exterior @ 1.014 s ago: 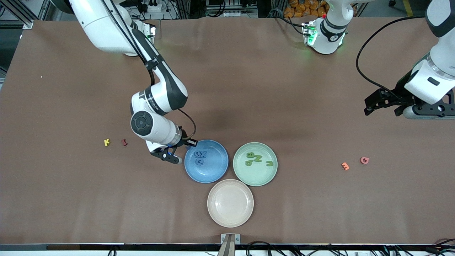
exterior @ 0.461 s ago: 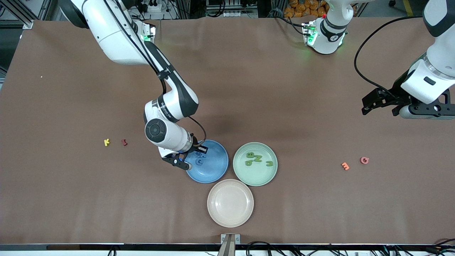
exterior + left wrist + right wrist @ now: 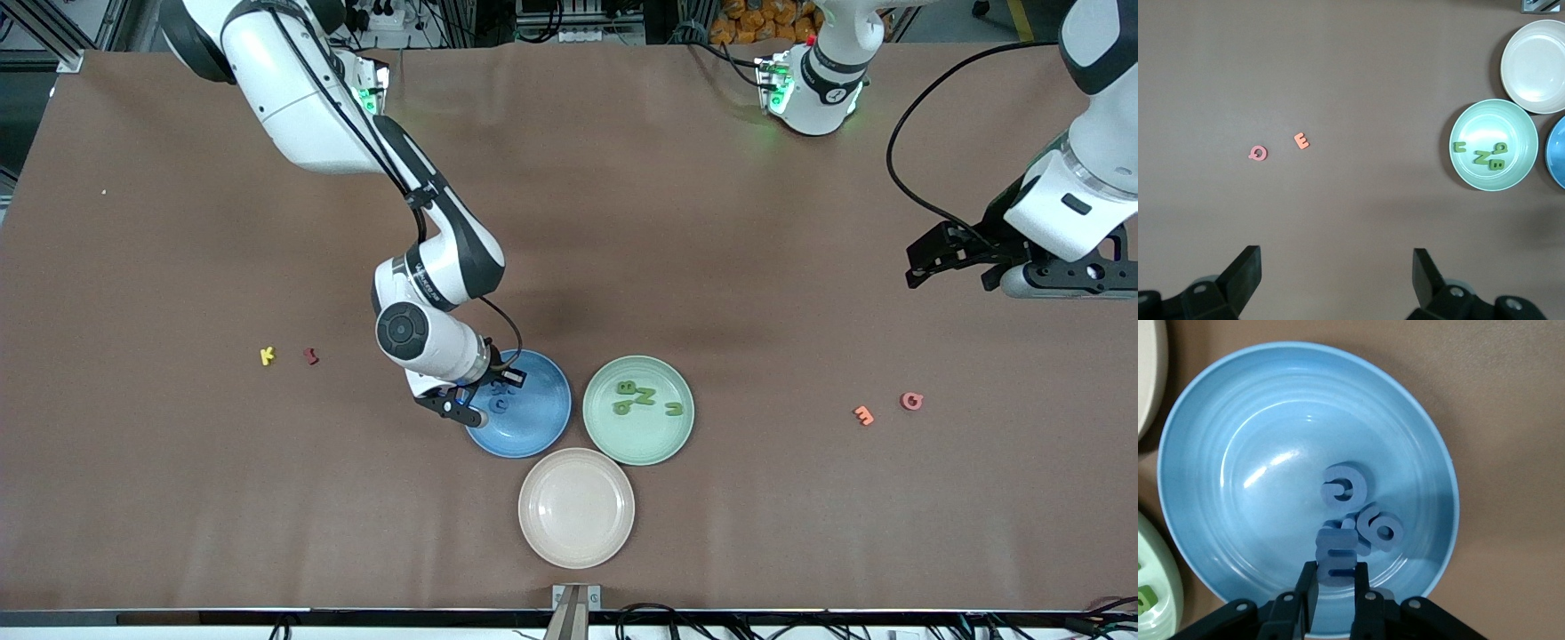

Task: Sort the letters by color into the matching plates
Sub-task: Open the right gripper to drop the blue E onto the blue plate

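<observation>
You are partway through the sort. The blue plate (image 3: 524, 411) already carries several blue letters (image 3: 1345, 487), and the green plate (image 3: 638, 410) holds four green letters (image 3: 642, 399). The beige plate (image 3: 576, 508) has nothing in it.

Still loose on the bench (image 3: 676, 222) are four letters. A yellow letter (image 3: 267, 356) and a red letter (image 3: 310, 356) lie together at about nine o'clock from the blue plate, toward the right arm's end. An orange letter (image 3: 863, 414) and a pink letter (image 3: 911, 401) lie at about three o'clock from the green plate, toward the left arm's end. I judge these four belong in the beige plate, since neither other plate matches them.

The right tool (image 3: 1333, 587) hangs over the blue plate, fingers clamped on a blue letter (image 3: 1336, 561) just above the ones already lying in it. You would judge a release into that plate to be the step in hand.

The left tool (image 3: 956, 260) waits in the air over bare bench at the left arm's end, fingers spread wide and holding nothing, with the orange and pink letters in its wrist view.
</observation>
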### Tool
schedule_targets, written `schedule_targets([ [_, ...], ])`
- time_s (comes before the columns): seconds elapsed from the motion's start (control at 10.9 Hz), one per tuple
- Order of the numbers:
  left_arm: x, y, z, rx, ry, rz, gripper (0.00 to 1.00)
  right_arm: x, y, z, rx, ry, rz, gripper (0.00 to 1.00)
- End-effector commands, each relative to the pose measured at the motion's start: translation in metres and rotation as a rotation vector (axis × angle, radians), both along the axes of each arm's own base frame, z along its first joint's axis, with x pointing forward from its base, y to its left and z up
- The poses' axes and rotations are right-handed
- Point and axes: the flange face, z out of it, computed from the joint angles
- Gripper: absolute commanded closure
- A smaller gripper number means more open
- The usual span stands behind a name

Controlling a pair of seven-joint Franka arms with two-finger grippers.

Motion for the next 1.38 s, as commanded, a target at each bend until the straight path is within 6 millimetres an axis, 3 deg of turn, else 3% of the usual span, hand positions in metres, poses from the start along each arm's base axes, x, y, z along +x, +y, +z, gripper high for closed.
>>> schedule_targets([
  [0.0, 0.002, 0.001, 0.002, -0.002, 0.002, 0.0, 0.0, 0.008, -0.001, -0.007, 0.0, -0.008, -0.008, 0.93],
  [0.18, 0.002, 0.001, 0.003, -0.002, 0.001, 0.002, 0.0, 0.012, -0.009, -0.009, -0.001, -0.012, 0.005, 0.88],
  [0.28, 0.002, 0.001, 0.003, -0.002, 0.001, 0.002, 0.0, 0.012, -0.01, -0.009, 0.0, -0.013, 0.005, 0.8],
  [0.37, 0.001, 0.0, 0.003, -0.001, 0.001, 0.001, 0.0, 0.013, -0.011, -0.009, 0.001, -0.011, 0.003, 0.65],
  [0.46, 0.001, 0.0, 0.004, -0.001, 0.001, 0.0, 0.0, 0.014, -0.014, -0.011, -0.001, -0.008, -0.003, 0.35],
  [0.64, 0.001, -0.002, 0.003, -0.001, 0.002, -0.003, 0.0, 0.012, -0.01, -0.01, -0.001, -0.011, 0.005, 0.27],
  [0.83, 0.0, -0.003, 0.005, -0.001, -0.001, -0.001, 0.0, 0.014, -0.014, -0.002, -0.006, -0.022, 0.018, 0.28],
  [1.01, 0.0, -0.003, 0.005, -0.001, -0.001, -0.001, 0.0, 0.016, -0.024, 0.029, -0.017, -0.005, 0.056, 0.28],
  [1.29, 0.0, -0.003, 0.003, -0.001, 0.002, -0.003, 0.0, 0.024, -0.075, 0.089, -0.014, 0.041, 0.149, 0.31],
])
